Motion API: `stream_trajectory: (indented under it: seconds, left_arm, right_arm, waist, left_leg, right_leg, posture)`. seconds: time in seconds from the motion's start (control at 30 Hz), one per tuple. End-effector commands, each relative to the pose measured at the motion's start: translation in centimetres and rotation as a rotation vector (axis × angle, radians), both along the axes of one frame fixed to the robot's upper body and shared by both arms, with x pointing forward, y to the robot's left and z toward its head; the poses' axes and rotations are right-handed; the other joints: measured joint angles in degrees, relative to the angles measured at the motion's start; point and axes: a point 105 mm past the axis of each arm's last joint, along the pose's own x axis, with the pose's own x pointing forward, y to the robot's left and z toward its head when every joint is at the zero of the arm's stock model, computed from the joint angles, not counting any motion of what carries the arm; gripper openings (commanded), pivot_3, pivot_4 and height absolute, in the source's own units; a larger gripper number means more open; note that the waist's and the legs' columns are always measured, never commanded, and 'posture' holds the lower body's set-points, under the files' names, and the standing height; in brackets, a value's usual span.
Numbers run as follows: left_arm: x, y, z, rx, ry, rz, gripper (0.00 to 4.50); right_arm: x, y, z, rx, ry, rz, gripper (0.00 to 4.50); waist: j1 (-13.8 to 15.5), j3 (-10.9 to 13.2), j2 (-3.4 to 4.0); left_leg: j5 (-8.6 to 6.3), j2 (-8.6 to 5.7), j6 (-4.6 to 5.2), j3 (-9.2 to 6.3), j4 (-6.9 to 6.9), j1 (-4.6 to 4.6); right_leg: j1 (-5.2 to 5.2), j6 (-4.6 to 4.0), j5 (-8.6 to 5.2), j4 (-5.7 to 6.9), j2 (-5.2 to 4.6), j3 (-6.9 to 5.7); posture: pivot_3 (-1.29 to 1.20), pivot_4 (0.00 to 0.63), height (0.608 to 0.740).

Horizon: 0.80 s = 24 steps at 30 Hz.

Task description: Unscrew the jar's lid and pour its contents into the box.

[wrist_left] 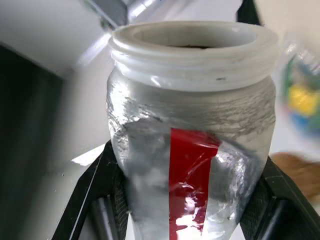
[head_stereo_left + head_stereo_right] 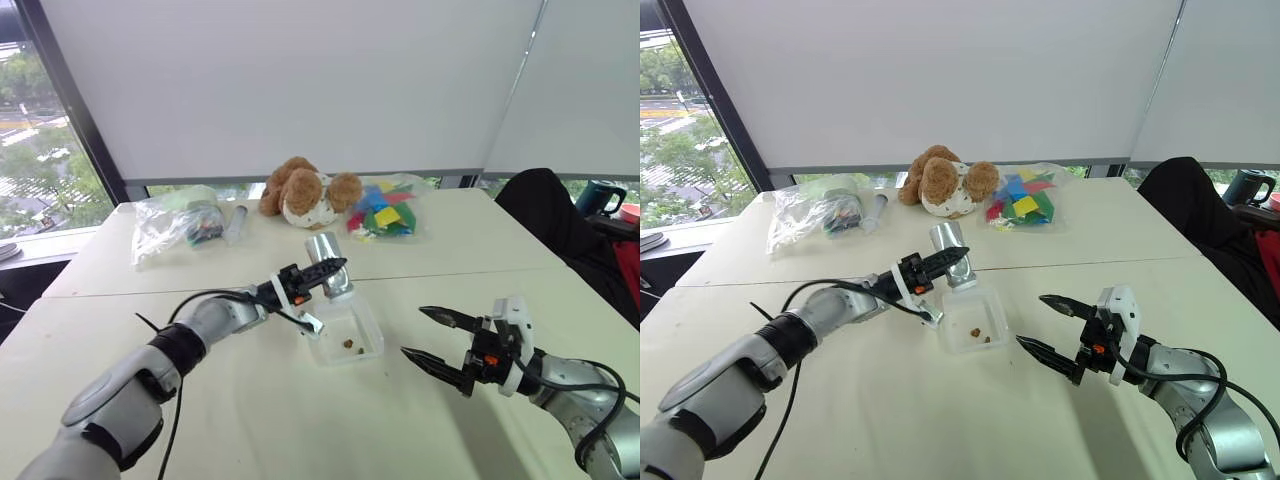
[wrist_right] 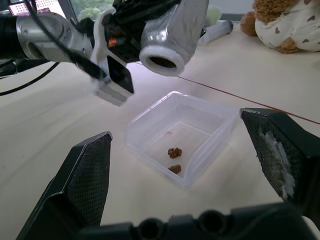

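Silvery jar (image 2: pixel 327 262), lidless, clenched tilted in the outstretched left claw (image 2: pixel 322 272) above the box (image 2: pixel 348 340); right claw (image 2: pixel 432 340) released beside it.

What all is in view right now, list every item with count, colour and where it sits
jar: one, silvery with red stripe, lid off, tipped over the box
box: one, clear, on the near table
pellets: two brown bits, inside the box
plush toy: one, brown and white, far table
bag of blocks: one, clear, many-coloured pieces, beside the toy
second bag: one, clear, far table, left
tube: one, grey, next to that bag
mug: one, dark teal, far right
left gripper: black, shut on the jar
right gripper: black, open, empty, right of the box
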Motion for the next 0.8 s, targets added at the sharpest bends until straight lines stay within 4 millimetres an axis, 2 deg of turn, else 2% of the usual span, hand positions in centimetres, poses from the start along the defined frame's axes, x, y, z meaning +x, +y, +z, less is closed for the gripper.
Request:
stream_trajectory:
  seconds: [0.03, 0.07, 0.13, 0.27, 0.33, 0.4, 0.43, 0.5, 0.6, 0.67, 0.8]
  left_arm:
    - [0.3, 2.7, 2.8, -0.279, 0.368, -0.011, 2.07]
    - [0.5, 3.5, 2.7, -0.356, 0.535, 0.001, 2.07]
    - [0.2, 4.8, 3.3, -0.454, 0.719, -0.03, 2.07]
    - [0.3, 7.7, 3.9, -0.758, 1.157, -0.078, 2.07]
    - [-0.5, 9.2, 3.6, -0.841, 1.286, -0.102, 2.07]
    - [-0.9, 11.3, 1.9, -0.94, 1.42, -0.046, 2.07]
    - [-1.5, 13.4, 1.0, -1.094, 1.486, -0.074, 2.07]
    - [-2.9, 16.1, -0.6, -1.282, 1.579, -0.116, 2.07]
    - [-5.1, 19.5, -2.7, -1.457, 1.579, -0.106, 2.07]
    - [-6.2, 21.4, -3.0, -1.544, 1.492, -0.078, 2.07]
    - [-8.3, 26.9, -4.9, -1.721, 1.267, 0.131, 2.07]
  right_arm:
    - [0.1, 0.2, 1.4, 0.042, -0.052, 0.02, 4.48]
    - [0.1, 0.2, 1.5, 0.051, -0.058, 0.024, 4.48]
    - [0.1, 0.3, 1.6, 0.056, -0.064, 0.04, 4.48]
    - [-0.2, 0.8, 1.8, 0.063, -0.097, 0.104, 4.48]
    - [-0.4, 1.1, 2.0, 0.081, -0.118, 0.141, 4.48]
    - [-0.5, 1.6, 2.2, 0.099, -0.146, 0.179, 4.48]
    - [-0.5, 2.2, 2.3, 0.113, -0.169, 0.205, 4.48]
    - [-0.4, 2.9, 2.3, 0.119, -0.198, 0.237, 4.48]
    - [-0.4, 3.6, 2.0, 0.116, -0.22, 0.272, 4.48]
    - [-0.4, 3.8, 1.9, 0.116, -0.232, 0.28, 4.48]
    - [-0.5, 4.1, 1.6, 0.104, -0.237, 0.319, 4.48]
  waist:
    - [-0.21, -0.02, 0.04]
    - [-0.19, -0.02, 0.04]
    - [-0.18, -0.03, 0.05]
    - [-0.02, -0.02, 0.04]
    - [-0.18, -0.02, 0.04]
    - [-0.62, -0.03, 0.05]
    - [-1.18, -0.05, 0.09]
    - [-1.72, -0.07, 0.11]
    - [-1.63, -0.05, 0.08]
    - [-1.19, -0.05, 0.05]
    - [0.0, -0.09, -0.01]
  left_leg:
    - [0.0, 0.01, 0.0, 0.02, -0.01, 0.02]
    - [0.0, 0.02, 0.0, 0.03, -0.01, 0.04]
    - [0.0, 0.05, -0.01, 0.04, 0.0, 0.05]
    - [0.0, 0.04, 0.0, 0.02, 0.07, 0.02]
    - [0.0, 0.04, 0.0, 0.01, 0.1, 0.03]
    - [0.0, 0.04, 0.01, 0.0, 0.09, 0.07]
    - [0.0, 0.04, 0.02, 0.0, 0.08, 0.12]
    - [-0.05, 0.09, 0.09, -0.02, 0.02, 0.23]
    - [-0.08, 0.11, 0.14, -0.04, 0.04, 0.24]
    - [-0.07, 0.12, 0.14, -0.03, 0.05, 0.24]
    - [-0.07, 0.07, 0.12, -0.02, 0.14, 0.2]
  right_leg:
    - [-0.01, -0.01, 0.0, 0.01, -0.01, 0.01]
    - [0.0, -0.02, 0.0, 0.04, -0.02, 0.01]
    - [0.0, -0.06, 0.01, 0.05, -0.04, 0.01]
    - [0.05, -0.07, 0.02, 0.04, -0.04, 0.02]
    - [0.07, -0.07, 0.02, 0.04, -0.03, 0.03]
    - [0.08, -0.07, 0.02, 0.05, 0.0, 0.03]
    - [0.1, -0.07, 0.02, 0.08, 0.01, 0.04]
    - [0.07, -0.07, 0.02, 0.23, 0.02, 0.13]
    - [-0.05, -0.09, 0.0, 0.44, 0.05, 0.16]
    - [-0.05, -0.11, -0.01, 0.45, 0.06, 0.16]
    - [0.08, -0.29, -0.1, 0.3, 0.0, 0.1]
  posture:
    - [0.0, 0.15, 0.74]
    - [0.0, 0.15, 0.74]
    - [0.0, 0.15, 0.74]
    - [0.0, 0.15, 0.74]
    - [0.0, 0.15, 0.74]
    - [0.0, 0.15, 0.74]
    - [0.0, 0.15, 0.74]
    - [0.0, 0.15, 0.74]
    - [0.0, 0.15, 0.74]
    - [0.0, 0.15, 0.74]
    - [0.0, 0.15, 0.74]
